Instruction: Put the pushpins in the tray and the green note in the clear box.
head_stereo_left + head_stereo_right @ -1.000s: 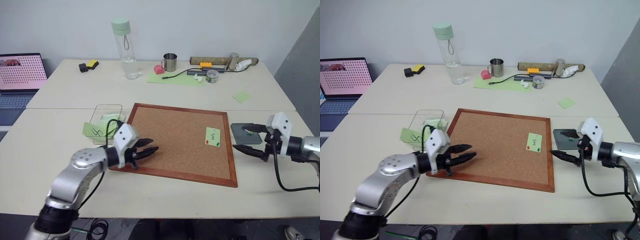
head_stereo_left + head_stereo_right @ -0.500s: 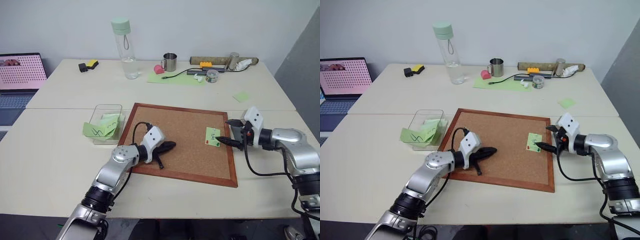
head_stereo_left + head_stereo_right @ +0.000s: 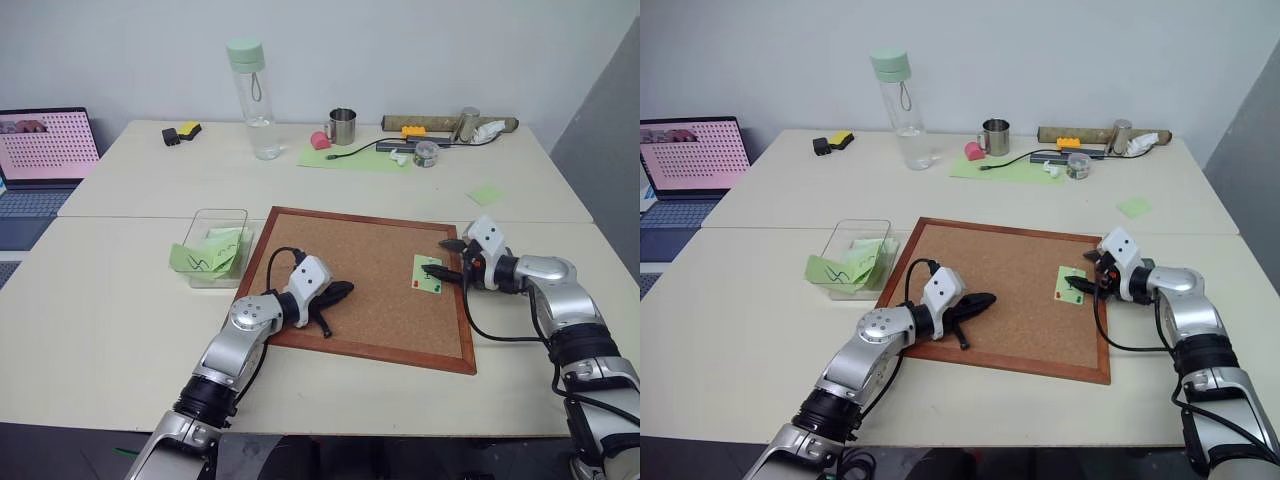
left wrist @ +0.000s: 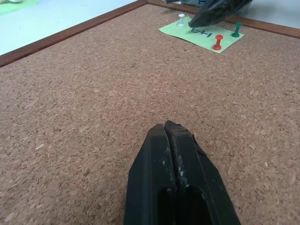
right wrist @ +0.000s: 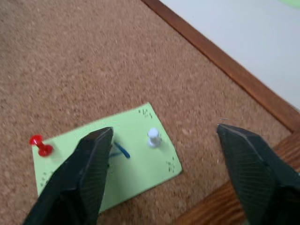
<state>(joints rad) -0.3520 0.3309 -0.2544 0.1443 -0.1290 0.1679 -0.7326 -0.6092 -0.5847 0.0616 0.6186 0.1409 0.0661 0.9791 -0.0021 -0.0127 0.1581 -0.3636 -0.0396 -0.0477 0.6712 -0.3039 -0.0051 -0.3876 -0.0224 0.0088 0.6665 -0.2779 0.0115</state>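
The green note [image 3: 426, 273] with its black mark is pinned near the right edge of the corkboard [image 3: 365, 250]. A white pushpin [image 5: 153, 137], a red pushpin [image 5: 41, 145] and a green pushpin [image 4: 237, 30] stand in it. My right gripper [image 3: 438, 256] is open just above the note, one finger on either side of the white pin and touching nothing. My left gripper [image 3: 340, 292] is shut and empty, low over the board's left part. The clear box [image 3: 215, 245] stands left of the board with squiggled green notes in it. The tray is hidden behind my right hand.
A clear bottle [image 3: 250, 95], a metal cup [image 3: 341, 125] and small clutter line the far table. A laptop [image 3: 45, 150] sits at the far left. A blank green note [image 3: 485, 193] lies at the back right.
My right gripper came in from beside the tray to over the note and its fingers narrowed a little. My left gripper shut and moved right and down over the corkboard, then stayed still.
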